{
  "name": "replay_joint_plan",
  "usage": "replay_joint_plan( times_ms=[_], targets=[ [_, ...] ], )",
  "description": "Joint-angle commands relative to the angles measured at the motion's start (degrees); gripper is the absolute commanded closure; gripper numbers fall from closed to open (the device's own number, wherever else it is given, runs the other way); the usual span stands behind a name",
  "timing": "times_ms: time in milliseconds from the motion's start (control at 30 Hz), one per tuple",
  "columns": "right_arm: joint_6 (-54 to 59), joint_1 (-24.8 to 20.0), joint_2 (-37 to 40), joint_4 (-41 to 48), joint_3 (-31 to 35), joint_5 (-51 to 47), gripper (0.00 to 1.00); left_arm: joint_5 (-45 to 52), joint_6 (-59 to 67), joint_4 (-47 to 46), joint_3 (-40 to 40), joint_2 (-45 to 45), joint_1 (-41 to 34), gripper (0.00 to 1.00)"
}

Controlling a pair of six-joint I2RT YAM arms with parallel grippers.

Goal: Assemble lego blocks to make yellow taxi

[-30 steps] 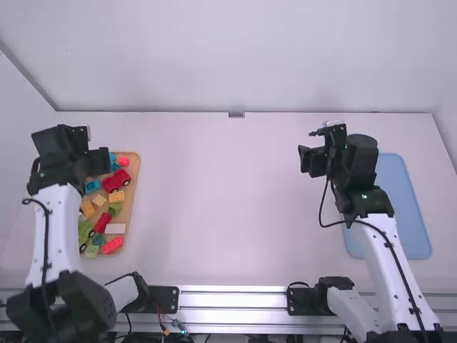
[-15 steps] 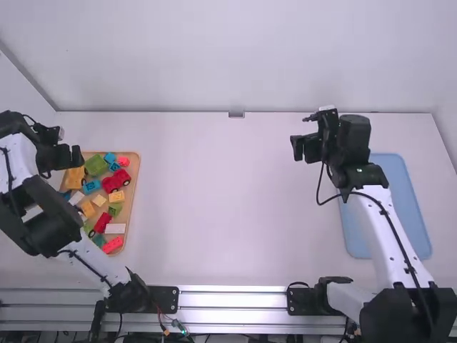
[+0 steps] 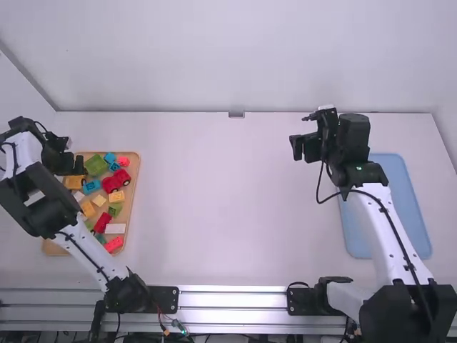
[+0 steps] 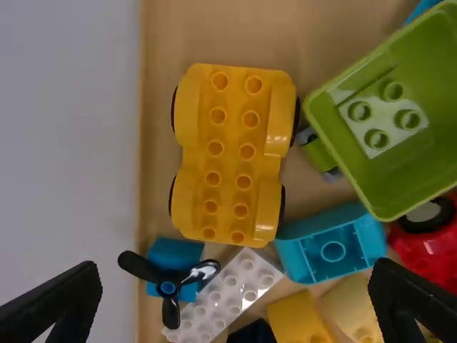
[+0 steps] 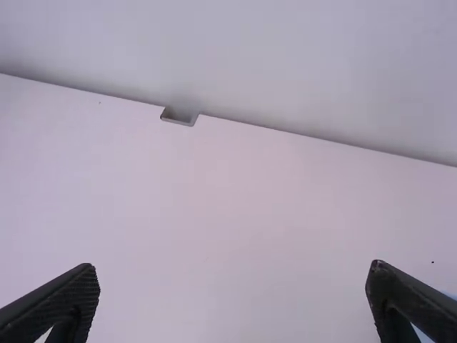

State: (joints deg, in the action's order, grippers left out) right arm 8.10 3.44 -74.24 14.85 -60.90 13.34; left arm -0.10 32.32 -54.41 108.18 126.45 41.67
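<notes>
Above the block tray, the left tool stands open near the yellow car base

At the left side of the white surface (image 3: pixel 214 214), the left tool (image 3: pixel 78 163) hangs over a wooden tray (image 3: pixel 53 247) of blocks, its two fingers spread wide. The yellow car base (image 4: pixel 228 153) lies in that tray, studs up in two columns, black wheels showing along both sides. Just beside it sits a green open-topped piece (image 4: pixel 435 150); near its other end are a blue hollow piece (image 4: pixel 332 250), a long white brick (image 4: pixel 235 289) and a blue brick (image 4: pixel 175 250) with a black three-bladed propeller (image 4: pixel 169 288). A yellow brick (image 4: pixel 296 318) lies near the white one. Farther across the tray is a red vehicle (image 3: pixel 114 181)

Well apart, on the right side, the right tool (image 3: pixel 305 148) hangs over the surface near a blue tray (image 3: pixel 414 207), its fingers parted too
</notes>
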Motion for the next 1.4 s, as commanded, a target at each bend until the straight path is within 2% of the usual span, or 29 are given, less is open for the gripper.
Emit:
replay_joint_plan(
  times_ms=[0, 467, 733, 933, 1367],
  targets=[
    [-0.2, 0.4, -0.3, 0.6, -2.1, 0.3, 0.02, -0.3, 2.8, -0.2, 0.7, 1.3, 0.4, 0.00],
    [-0.8, 0.4, -0.3, 0.8, -2.1, 0.4, 0.02, 4.0, 7.1, 3.1, -3.3, 1.3, 2.7, 0.03],
    [-0.8, 0.5, -0.3, 0.8, -2.1, 0.4, 0.02, 4.6, 6.0, 8.6, -7.7, 1.3, 3.3, 0.04],
    [-0.8, 0.5, -0.3, 0.7, -2.1, 0.4, 0.01, 9.4, 6.1, 12.4, -10.1, 1.3, 3.3, 0.06],
    [-0.8, 0.5, -0.3, 1.0, -2.1, 0.3, 0.02, 8.0, 3.1, 20.6, -16.7, 1.4, 3.3, 0.09]
  ],
)
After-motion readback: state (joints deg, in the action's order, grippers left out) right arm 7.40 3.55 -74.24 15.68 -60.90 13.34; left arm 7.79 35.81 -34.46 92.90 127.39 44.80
